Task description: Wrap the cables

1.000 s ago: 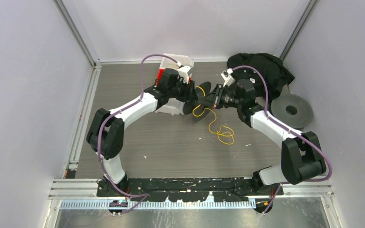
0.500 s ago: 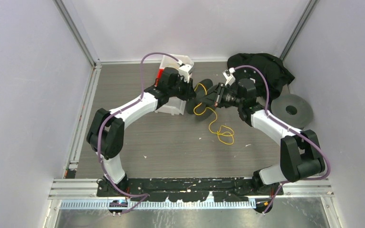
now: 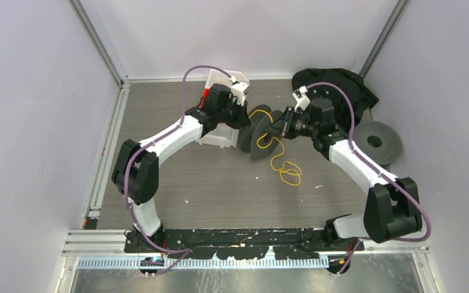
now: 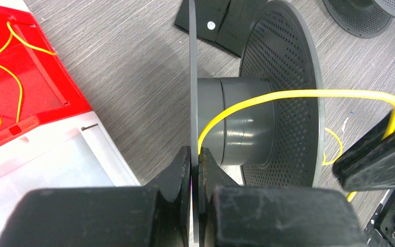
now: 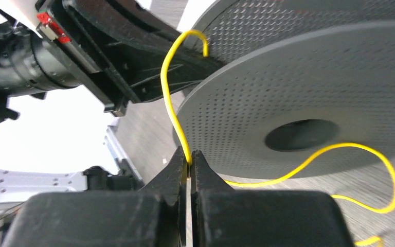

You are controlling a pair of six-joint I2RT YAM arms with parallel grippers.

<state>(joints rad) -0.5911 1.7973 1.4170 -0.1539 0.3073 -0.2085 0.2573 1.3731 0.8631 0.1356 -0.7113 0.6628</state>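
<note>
Squarely between the right pincer (image 5: 189,160) tips, the yellow cable (image 5: 166,98).

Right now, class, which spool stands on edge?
The centre spool, pinched by the left gripper, cable looped over it; the right spool lies flat.

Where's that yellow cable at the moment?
Top view: the yellow cable sits just right of centre. Its far end arches over the grey spool, pinched by the right gripper; the rest lies looped on the table.
</note>
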